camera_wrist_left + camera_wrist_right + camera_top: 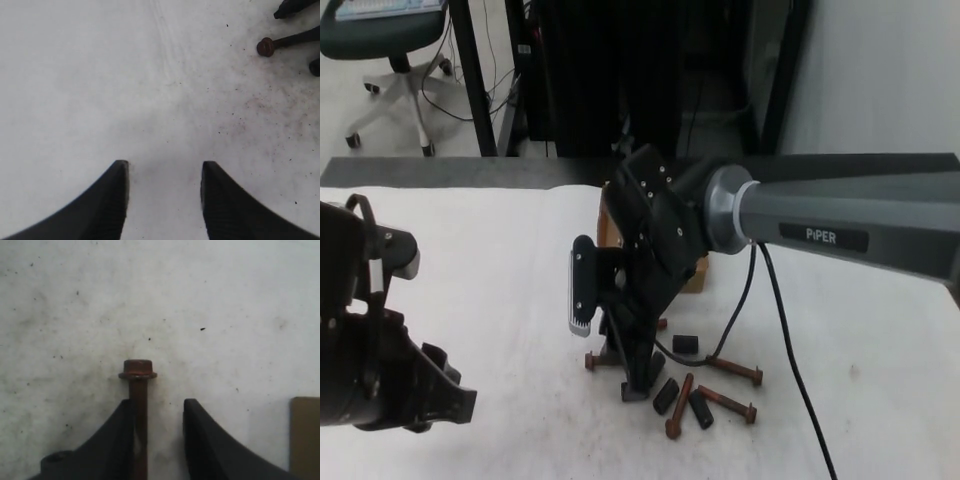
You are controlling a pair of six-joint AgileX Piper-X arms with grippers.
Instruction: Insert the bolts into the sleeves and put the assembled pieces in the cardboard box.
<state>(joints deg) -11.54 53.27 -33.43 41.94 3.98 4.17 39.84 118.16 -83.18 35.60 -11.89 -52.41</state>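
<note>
Left gripper [164, 170] sits nearest, jaws spread over bare cloth [100, 75], probably on standby for a sleeve. Right gripper [159, 407] straddles a rusty bolt [138, 390] with its jaws apart and the shank against one finger, lined up to pinch. Spare bolts [730, 368] and sleeves [665, 396] lie at its 4 o'clock, cardboard box [698, 275] around 1.

rusty bolt [138, 390] between the parted fingers [210, 445]

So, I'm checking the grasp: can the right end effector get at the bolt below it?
Probably yes: the bolt lies between the right end effector's open fingers, and nothing covers it.
</note>
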